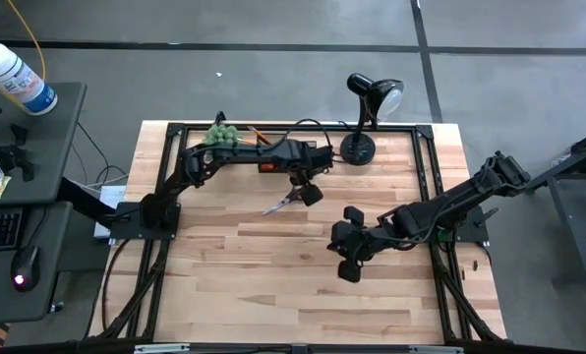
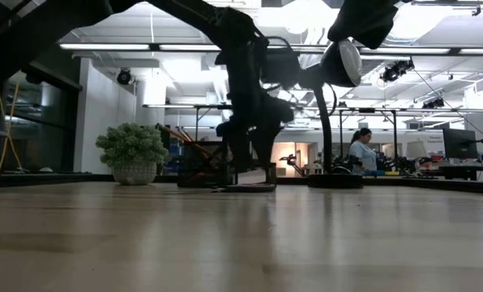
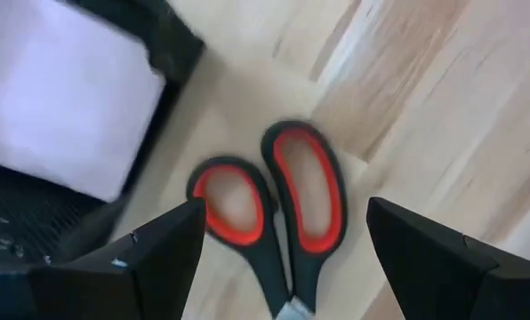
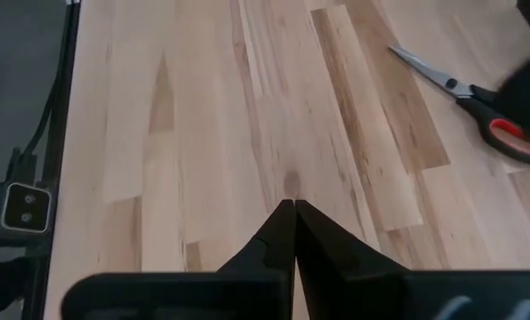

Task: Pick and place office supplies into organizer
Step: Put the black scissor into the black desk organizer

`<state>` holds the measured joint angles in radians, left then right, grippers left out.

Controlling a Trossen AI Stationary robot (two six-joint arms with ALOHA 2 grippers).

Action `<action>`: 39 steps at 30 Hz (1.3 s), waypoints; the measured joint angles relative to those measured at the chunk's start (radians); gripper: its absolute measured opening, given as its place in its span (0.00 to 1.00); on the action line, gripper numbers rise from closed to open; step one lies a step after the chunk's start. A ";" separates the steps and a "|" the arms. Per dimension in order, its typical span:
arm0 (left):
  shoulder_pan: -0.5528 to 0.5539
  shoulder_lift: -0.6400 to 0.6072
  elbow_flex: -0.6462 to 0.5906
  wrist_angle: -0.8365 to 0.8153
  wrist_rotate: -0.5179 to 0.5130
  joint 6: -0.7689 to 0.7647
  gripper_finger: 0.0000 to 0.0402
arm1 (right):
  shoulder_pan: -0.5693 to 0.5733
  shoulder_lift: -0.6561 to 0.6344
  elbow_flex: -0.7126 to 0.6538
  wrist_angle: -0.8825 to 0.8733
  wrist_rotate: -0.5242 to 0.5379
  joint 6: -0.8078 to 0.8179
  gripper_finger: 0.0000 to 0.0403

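Observation:
The scissors point(image 1: 281, 205), black with orange-lined handles, lie flat on the wooden table, blades toward the near left. My left gripper point(image 3: 283, 212) hangs open above their handles point(image 3: 278, 200), one finger on either side and touching neither. The black organizer point(image 1: 273, 157) stands just beyond, partly under the left arm, with a pale pad point(image 3: 60, 98) in it. My right gripper point(image 4: 293, 209) is shut on nothing, held above the bare table right of centre point(image 1: 342, 246). It sees the scissors point(image 4: 465, 89) farther off.
A green spiky plant point(image 1: 224, 133) stands at the far left and a black desk lamp point(image 1: 370, 110) at the far right of the table. A black frame point(image 1: 426, 167) runs around the table. Bare wood lies toward the near edge.

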<state>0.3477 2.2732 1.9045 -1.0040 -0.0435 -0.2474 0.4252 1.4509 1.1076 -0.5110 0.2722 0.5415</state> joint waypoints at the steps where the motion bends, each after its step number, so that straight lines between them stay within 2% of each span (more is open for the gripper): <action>1: 0.000 0.004 -0.002 -0.015 0.004 0.002 0.74 | 0.000 0.000 0.000 0.000 0.007 0.000 0.01; 21: -0.008 0.078 -0.001 0.008 0.048 0.023 0.73 | 0.000 0.000 0.000 0.007 0.018 0.000 0.00; 25: -0.013 0.078 -0.001 0.009 0.039 0.027 0.65 | 0.000 0.000 0.000 0.008 0.020 0.000 0.01; 33: -0.014 0.078 -0.001 0.009 0.045 0.041 0.40 | 0.000 0.000 0.000 0.008 0.021 0.000 0.01; 36: -0.014 0.072 0.002 0.017 0.053 0.041 0.37 | 0.000 0.000 0.000 0.008 0.021 0.000 0.01; 39: -0.016 0.081 -0.001 0.016 0.056 0.042 0.38 | 0.000 0.000 0.000 0.008 0.021 0.000 0.00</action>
<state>0.3321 2.3539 1.9034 -0.9881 0.0123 -0.2051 0.4252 1.4509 1.1076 -0.5034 0.2935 0.5419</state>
